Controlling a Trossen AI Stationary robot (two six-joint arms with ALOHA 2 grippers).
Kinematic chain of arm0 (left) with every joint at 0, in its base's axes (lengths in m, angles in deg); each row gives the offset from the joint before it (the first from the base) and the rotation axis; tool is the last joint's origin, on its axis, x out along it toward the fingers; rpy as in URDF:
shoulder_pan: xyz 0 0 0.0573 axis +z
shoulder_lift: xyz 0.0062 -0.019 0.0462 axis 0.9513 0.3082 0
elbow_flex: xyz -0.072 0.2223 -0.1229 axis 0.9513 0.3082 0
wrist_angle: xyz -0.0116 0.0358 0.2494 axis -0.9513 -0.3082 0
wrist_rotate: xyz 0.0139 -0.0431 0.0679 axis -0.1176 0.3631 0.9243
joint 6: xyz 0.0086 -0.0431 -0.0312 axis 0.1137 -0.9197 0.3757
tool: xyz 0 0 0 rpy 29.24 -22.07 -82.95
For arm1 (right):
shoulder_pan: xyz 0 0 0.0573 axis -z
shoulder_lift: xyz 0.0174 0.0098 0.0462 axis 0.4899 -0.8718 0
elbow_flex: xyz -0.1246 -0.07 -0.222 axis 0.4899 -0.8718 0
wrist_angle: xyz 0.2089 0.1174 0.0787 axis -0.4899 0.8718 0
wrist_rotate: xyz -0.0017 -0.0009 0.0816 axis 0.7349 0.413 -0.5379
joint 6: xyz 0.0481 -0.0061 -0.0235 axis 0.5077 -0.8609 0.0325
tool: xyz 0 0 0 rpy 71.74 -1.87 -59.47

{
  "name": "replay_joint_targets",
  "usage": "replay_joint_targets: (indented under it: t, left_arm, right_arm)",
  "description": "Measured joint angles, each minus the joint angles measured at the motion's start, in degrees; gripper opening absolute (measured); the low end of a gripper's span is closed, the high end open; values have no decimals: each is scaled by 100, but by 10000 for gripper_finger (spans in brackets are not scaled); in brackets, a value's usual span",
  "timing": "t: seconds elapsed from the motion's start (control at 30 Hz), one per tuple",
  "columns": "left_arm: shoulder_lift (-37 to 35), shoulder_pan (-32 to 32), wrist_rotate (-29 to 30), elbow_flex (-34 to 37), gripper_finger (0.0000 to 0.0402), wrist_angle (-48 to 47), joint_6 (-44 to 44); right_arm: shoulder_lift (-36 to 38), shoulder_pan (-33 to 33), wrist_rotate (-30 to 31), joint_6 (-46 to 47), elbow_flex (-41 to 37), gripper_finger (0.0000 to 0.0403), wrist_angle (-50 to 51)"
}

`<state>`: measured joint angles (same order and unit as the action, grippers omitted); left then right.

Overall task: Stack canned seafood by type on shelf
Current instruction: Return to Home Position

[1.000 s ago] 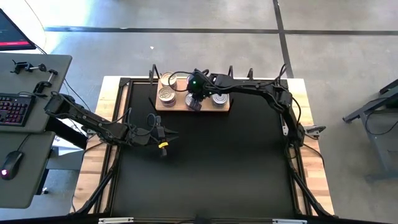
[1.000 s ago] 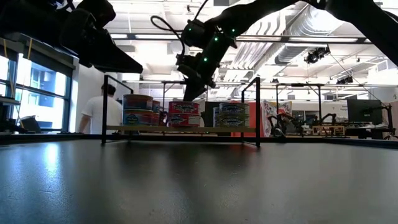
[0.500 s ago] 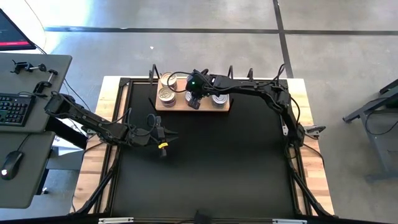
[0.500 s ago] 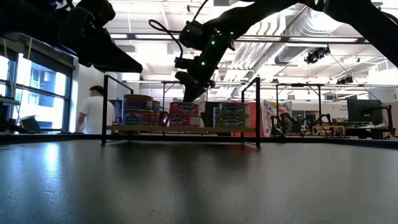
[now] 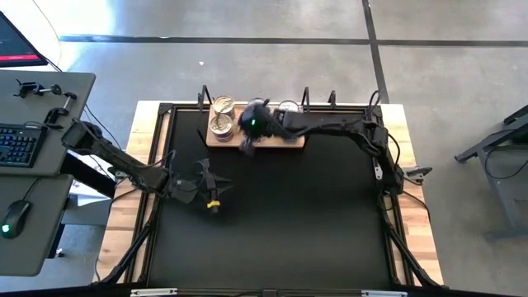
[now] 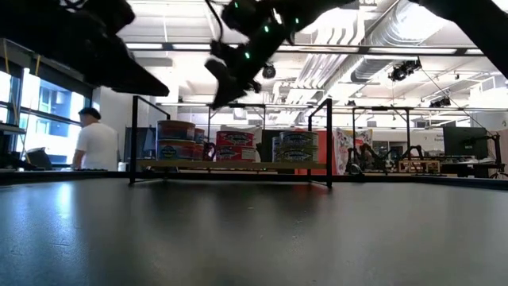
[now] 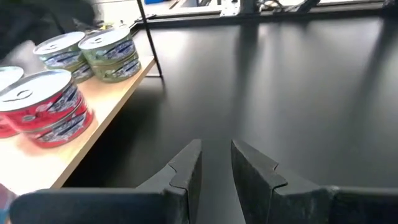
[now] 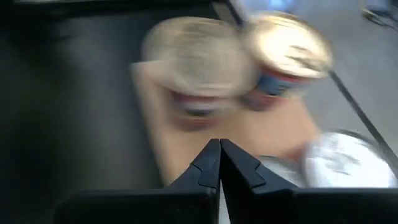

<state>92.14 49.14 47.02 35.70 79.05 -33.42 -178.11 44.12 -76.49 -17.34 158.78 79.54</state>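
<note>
Two claws, both empty: the right claw (image 8: 219, 144), fingers pressed together on nothing, hangs over the front edge of the shelf (image 5: 293, 142), a plain light-brown wooden board at the far side of the black-matted counter (image 5: 289, 223). On it the small round silver-lidded seafood tins (image 6: 236, 145) stand stacked and grouped by label (blue, red, green), which reads as sorting finished. The left claw (image 7: 216, 146), fingers slightly parted, hovers low over the mat, apart from the shelf, likely parked clear.

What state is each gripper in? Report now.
Left gripper: open, empty, over the mat.
Right gripper: shut, empty, above the shelf.
</note>
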Motion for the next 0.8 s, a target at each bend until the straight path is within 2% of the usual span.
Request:
replay_joint_targets:
  t: [0.17, 0.33, 0.43, 0.57, 0.8]
  left_arm:
    - [0, -691, 812, 0, 76, -413, -218]
    - [0, -1235, 1431, 0, 76, -879, -679]
    - [0, -1449, 1760, 2, 76, -1031, -844]
    - [0, -1542, 1955, 2, 76, -1093, -840]
    - [0, -1320, 2246, 2, 76, -1084, -655]
  right_arm:
    - [0, -693, 12, -202, -4, 0, 350]
    - [252, -1021, -589, 33, -773, 0, 207]
    - [751, -1116, -576, 477, -1628, 0, -48]
    - [1654, -1301, -607, 867, -3169, 0, -862]
    - [3890, -1531, -636, 1453, -5804, 0, -2169]
